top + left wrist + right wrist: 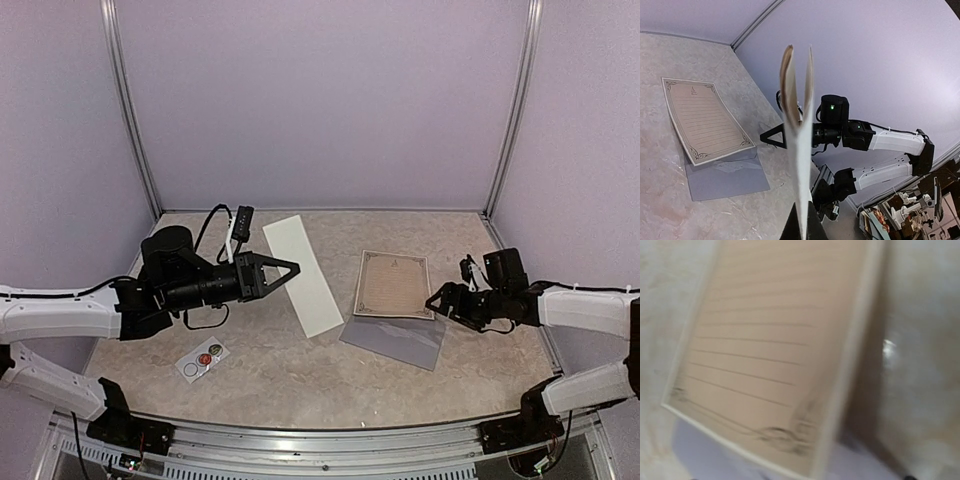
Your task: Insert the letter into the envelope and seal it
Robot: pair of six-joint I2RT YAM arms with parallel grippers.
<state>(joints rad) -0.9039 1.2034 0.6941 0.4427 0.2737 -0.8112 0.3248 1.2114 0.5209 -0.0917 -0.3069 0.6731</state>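
We find the top view evenly and softly lit from above, with only faint shadows on the table [300, 380]. Our right wrist view is heavily blurred across the lined sheet [775, 355], with a small glare spot to its right. In our left wrist view the folded sheet [799, 150], close to the lens, looks soft, and straight edges bend towards the corners.

This is a robotics lab test cell. Plain pale-lilac wall panels [320, 100] set between aluminium posts [128, 110] box in a marble-patterned surface [300, 370]. A white-and-black left arm [50, 315] and right arm [590, 305] are bolted to a metal rail [330, 450] at its near edge. Past the enclosure (seen from the left wrist) stand cluttered benches [925, 210] of equipment.
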